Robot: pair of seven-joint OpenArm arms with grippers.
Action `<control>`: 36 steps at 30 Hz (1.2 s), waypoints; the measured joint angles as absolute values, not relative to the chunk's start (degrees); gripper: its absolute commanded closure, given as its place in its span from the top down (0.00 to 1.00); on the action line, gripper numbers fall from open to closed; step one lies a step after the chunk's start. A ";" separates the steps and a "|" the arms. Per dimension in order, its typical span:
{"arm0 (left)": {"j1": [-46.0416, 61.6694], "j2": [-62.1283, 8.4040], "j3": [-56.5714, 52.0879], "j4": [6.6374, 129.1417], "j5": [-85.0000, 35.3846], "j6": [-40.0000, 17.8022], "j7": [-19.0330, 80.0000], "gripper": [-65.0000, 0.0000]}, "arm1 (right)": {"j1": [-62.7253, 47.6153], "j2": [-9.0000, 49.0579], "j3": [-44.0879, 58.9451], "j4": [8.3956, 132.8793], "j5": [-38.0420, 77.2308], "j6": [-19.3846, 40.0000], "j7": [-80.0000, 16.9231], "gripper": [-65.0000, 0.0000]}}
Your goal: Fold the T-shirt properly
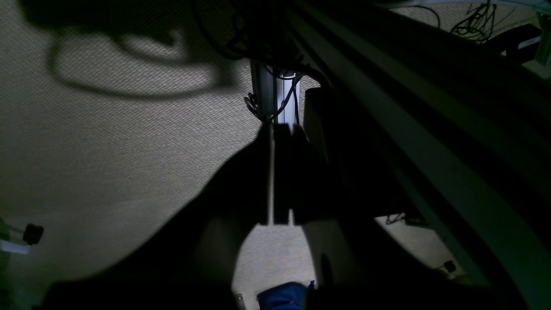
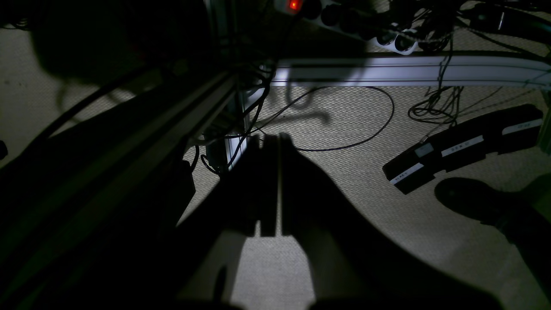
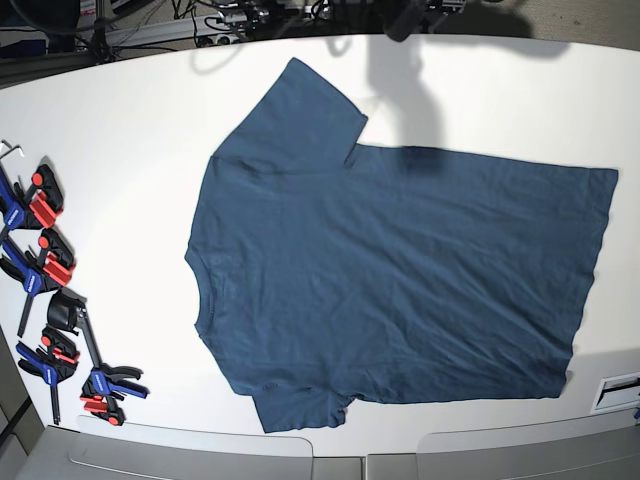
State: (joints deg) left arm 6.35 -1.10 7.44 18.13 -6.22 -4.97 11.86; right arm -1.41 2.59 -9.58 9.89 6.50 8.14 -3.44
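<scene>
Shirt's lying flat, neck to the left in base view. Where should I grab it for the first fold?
Probably pinch the T-shirt at the top-edge sleeve and top hem corner, coming from above. It lies spread flat, so that long edge can carry over lengthwise.

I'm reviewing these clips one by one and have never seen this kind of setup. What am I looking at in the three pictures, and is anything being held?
This is a two-armed robot meant to fold clothes. The bright picture looks down from above onto a white table. On it a dark navy T-shirt lies spread flat, neck toward the left edge of the picture, where some small blue-and-red clamps lie apart from it. No arm shows there.

The two dark pictures come from cameras on the wrists. Both arms hang below table level, so they show carpet, cables and frame rails. The left end effector and the right end effector appear as dark silhouettes, shut, with nothing between them. Folding has not begun.
</scene>
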 measured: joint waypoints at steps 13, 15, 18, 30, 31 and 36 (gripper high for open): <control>6.37 -1.13 7.44 18.13 -6.22 -4.97 11.81 0.00 | -1.41 2.59 -9.58 9.89 6.50 8.16 -3.44 0.00; 6.37 -1.13 7.44 18.13 -6.22 -4.97 11.53 0.00 | -1.41 2.61 -9.58 9.89 6.50 8.14 -3.44 0.00; 6.39 -1.17 7.44 18.13 -6.22 -4.99 11.33 0.00 | -1.41 2.94 -9.58 9.89 6.50 8.19 -3.44 0.00; 8.82 -3.90 7.44 20.25 -6.24 -5.23 10.02 0.00 | -3.68 7.62 -9.58 10.15 6.50 8.19 -1.28 0.00; 9.52 -4.64 7.44 21.15 -6.22 -5.23 9.89 0.00 | -4.03 7.90 -9.58 10.15 6.50 8.19 -0.45 0.00; 13.87 -7.86 7.44 25.98 -6.42 -5.21 9.17 0.00 | -7.53 9.82 -9.58 11.38 6.59 8.62 1.65 0.00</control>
